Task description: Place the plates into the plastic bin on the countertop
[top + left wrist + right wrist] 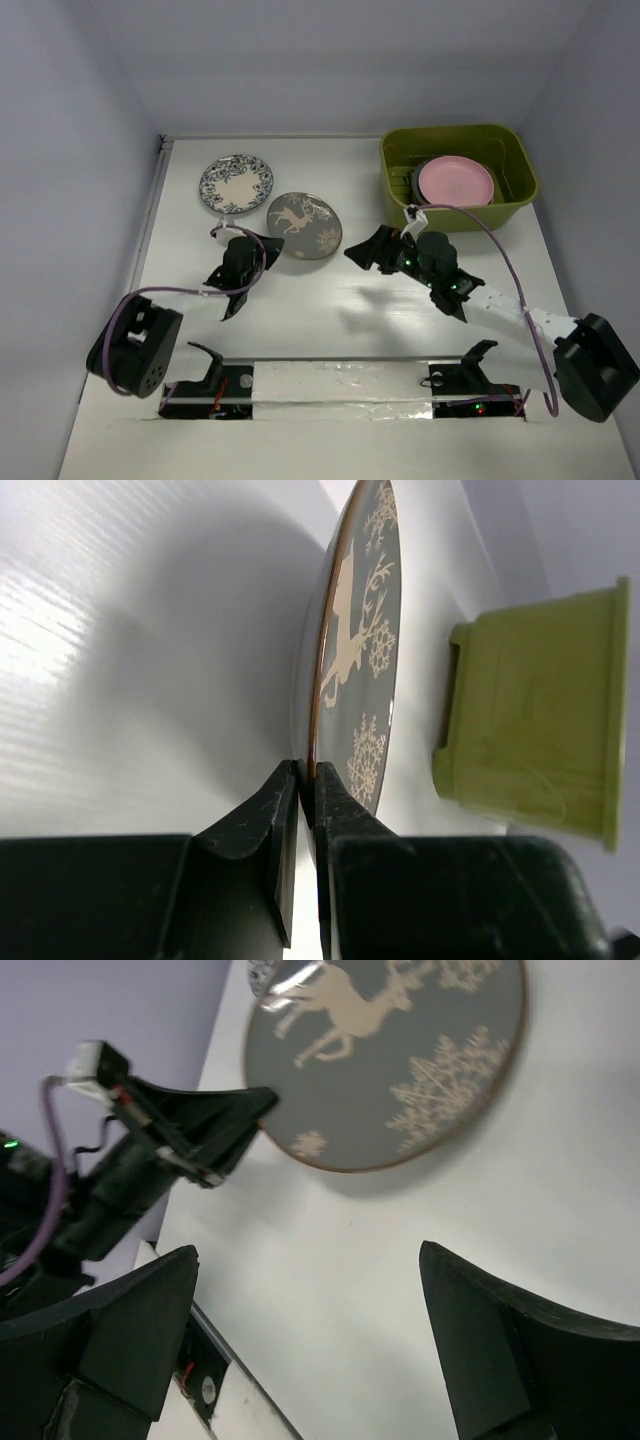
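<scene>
So, the left gripper (306, 772) is clamped on the rim of the grey deer plate (360, 650); that plate is in the air above the white surface (330, 320), between the blue-white floral plate (236, 184) and the olive-green bin (460, 131); the right gripper (310, 1300) hovers just beside the same plate, fingers spread wide, holding nothing; a pink plate (455, 182) lies on top inside the bin, at the far right of the surface.
</scene>
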